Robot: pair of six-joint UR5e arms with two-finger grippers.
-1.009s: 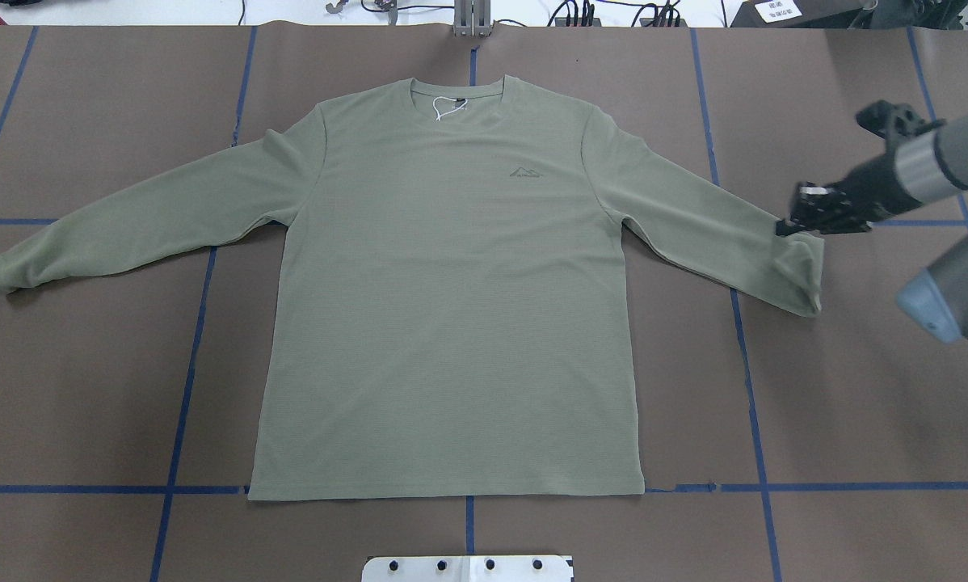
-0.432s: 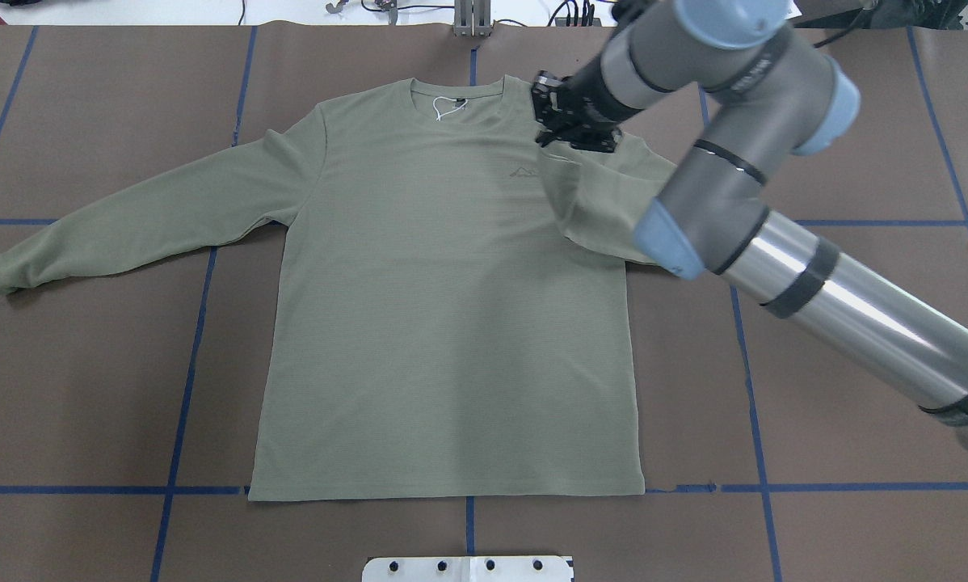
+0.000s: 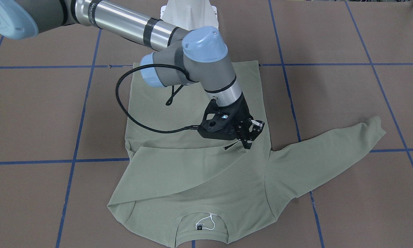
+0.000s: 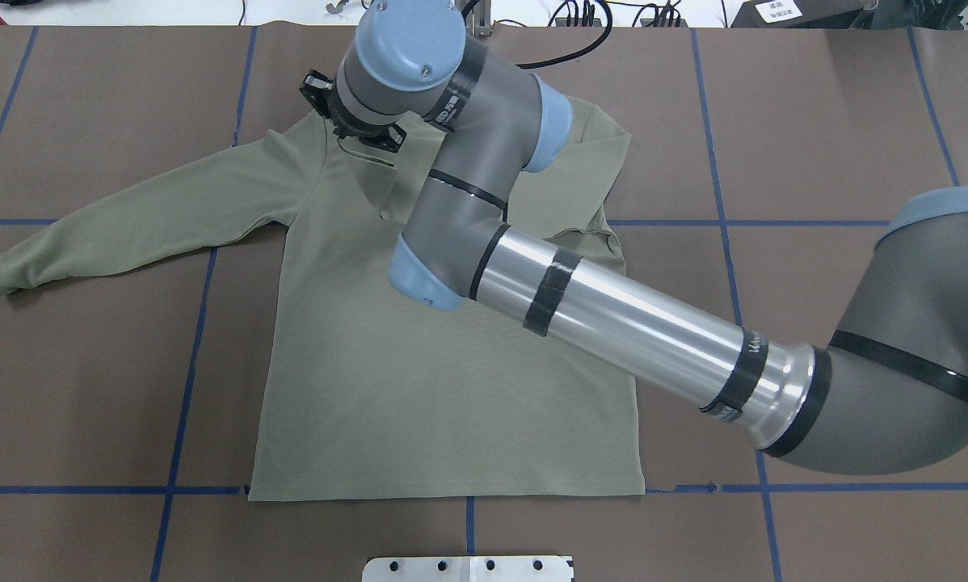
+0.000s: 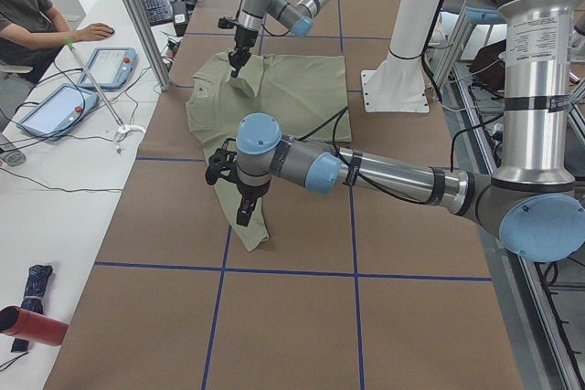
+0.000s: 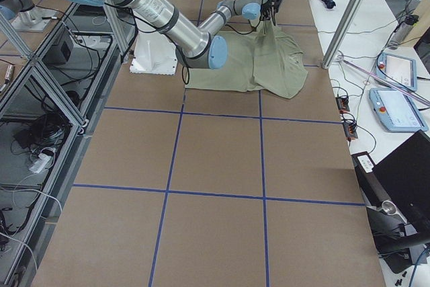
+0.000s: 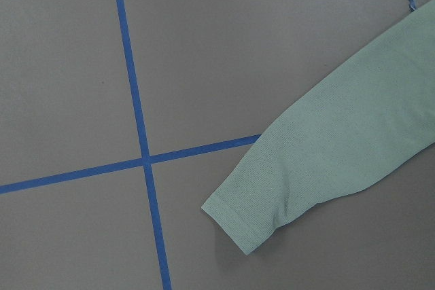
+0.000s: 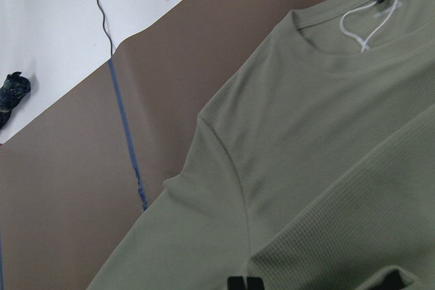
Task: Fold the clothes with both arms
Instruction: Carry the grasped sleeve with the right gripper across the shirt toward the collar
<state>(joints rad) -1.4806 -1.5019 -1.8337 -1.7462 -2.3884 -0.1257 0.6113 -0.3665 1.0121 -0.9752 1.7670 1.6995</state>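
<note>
Closest to you in the front-facing view, at bottom centre, is the round neck of the sage-green knit shirt (image 3: 206, 186), with its black label (image 3: 199, 227) and white loop string (image 3: 209, 220) lying inside the collar. The shirt lies spread on the brown table (image 3: 37, 120), which blue tape lines (image 3: 54, 162) mark off in squares, and its body runs away from you up the middle of the frame. Just beyond the neck you see the folded sleeve (image 3: 179, 172), laid slantwise over the chest from the shoulder at lower left up toward the centre, with a straight upper edge. At its cuff end the right gripper (image 3: 247, 139) has its fingers closed together on the cloth. Your right wrist view shows the black fingertips (image 8: 236, 283) pinched at the bottom edge with ribbed knit around them. The outstretched sleeve (image 3: 330, 155) lies flat and smooth toward the right of the frame, and the left wrist view shows its banded cuff (image 7: 238, 225) beside a crossing of tape. In the left-end view the left gripper (image 5: 245, 210) hangs over that cuff; you cannot tell whether its fingers are apart or together. Farther back, the right arm (image 3: 123, 21) comes in from the upper left with a black cable (image 3: 118, 100) looping over the cloth. The straight hem (image 3: 248, 62) lies toward the top, with the white pedestal base (image 3: 189, 13) beyond it.
</note>
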